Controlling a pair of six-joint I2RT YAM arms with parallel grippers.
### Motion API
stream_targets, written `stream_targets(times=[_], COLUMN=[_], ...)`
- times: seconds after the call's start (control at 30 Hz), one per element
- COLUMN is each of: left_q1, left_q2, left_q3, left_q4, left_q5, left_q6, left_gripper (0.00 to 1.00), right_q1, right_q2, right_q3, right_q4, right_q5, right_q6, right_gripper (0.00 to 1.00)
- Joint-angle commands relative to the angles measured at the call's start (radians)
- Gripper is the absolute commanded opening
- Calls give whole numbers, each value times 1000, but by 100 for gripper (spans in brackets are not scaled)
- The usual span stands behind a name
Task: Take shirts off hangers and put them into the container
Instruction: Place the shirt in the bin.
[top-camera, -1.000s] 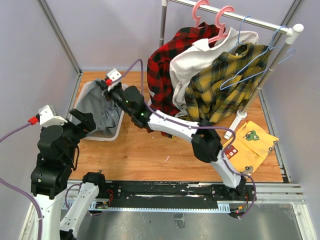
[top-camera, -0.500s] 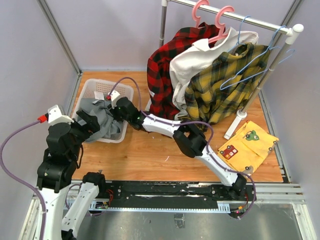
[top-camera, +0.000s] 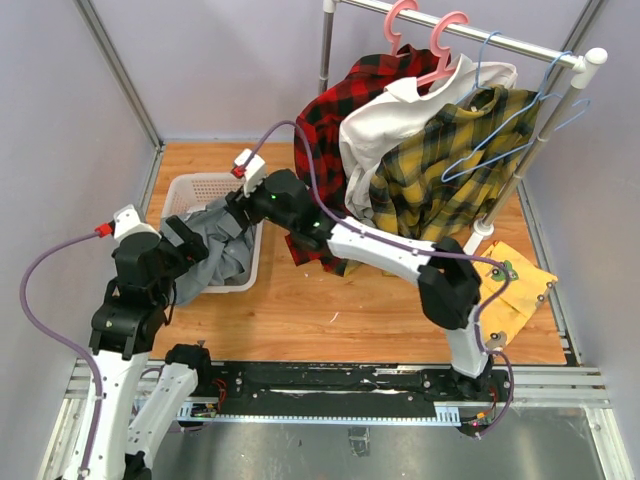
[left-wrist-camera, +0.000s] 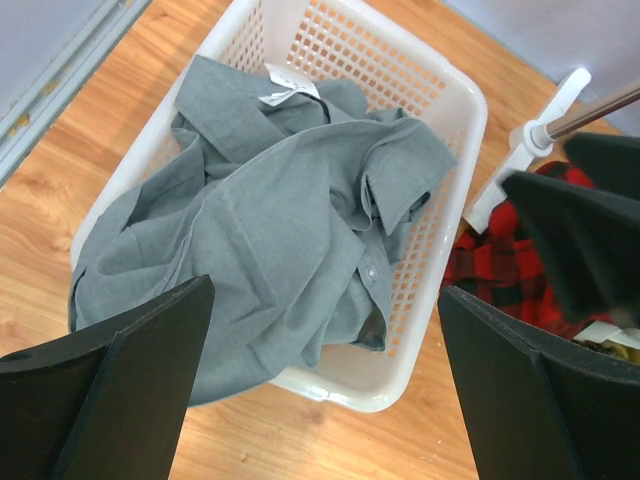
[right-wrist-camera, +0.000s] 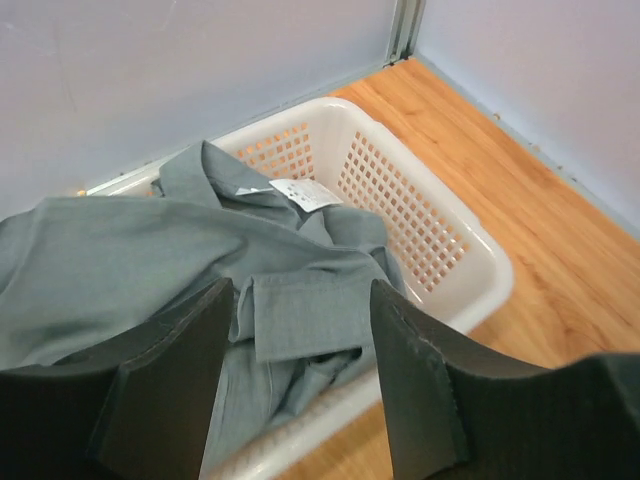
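The left tool (left-wrist-camera: 325, 290) hangs released, its black fingers (left-wrist-camera: 120, 380) spread wide and gripping nothing, directly above the plain grey long-sleeved shirt (left-wrist-camera: 290, 230). That shirt lies crumpled in the white perforated plastic laundry basket (left-wrist-camera: 470, 110) on the wooden worktop (top-camera: 300, 300), filling its near part and draping over the near rim. The right tool (right-wrist-camera: 300, 290), reaching in from the right, is also released. Its jaws stand partly apart just over the shirt's folds, nothing held between them. The shirt's collar, with a small white label (right-wrist-camera: 295, 192), lies toward the basket's bare far end. Farther right, a metal rail (top-camera: 520, 45) carries the red-and-black plaid shirt (top-camera: 320, 130), the plain white shirt (top-camera: 385, 125) and the yellow-and-dark-green plaid shirt (top-camera: 440, 170), on pink plastic hangers (top-camera: 405, 20) and thin light-blue hangers (top-camera: 500, 110).
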Motion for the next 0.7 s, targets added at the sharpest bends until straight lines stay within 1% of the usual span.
stream_targets(times=[0.0, 0.13, 0.2, 0.33, 0.47, 0.57, 0.67], left_q1=[-6, -6, -6, -4, -4, -4, -4], left_q2=[52, 127, 143, 124, 121, 102, 78], left_q3=[-14, 4, 20, 11, 13, 4, -23], left_q4=[56, 69, 65, 87, 58, 35, 51], left_q5=[-24, 39, 32, 6, -6, -30, -31], left_q6=[-31, -88, -116, -149, -159, -169, -174], left_gripper=[100, 100, 100, 100, 100, 100, 100], right_q1=[-10, -10, -10, -10, -10, -10, -10], right_q2=[-155, -302, -370, -484, -592, -700, -802], right_q3=[-179, -354, -444, -571, -689, -800, -885], right_q4=[85, 77, 80, 29, 3, 17, -2], right_q5=[-51, -118, -140, -182, -236, -236, -218], right_q6=[-19, -2, -1, 3, 14, 41, 43], right_gripper=[59, 63, 65, 69, 70, 71, 71])
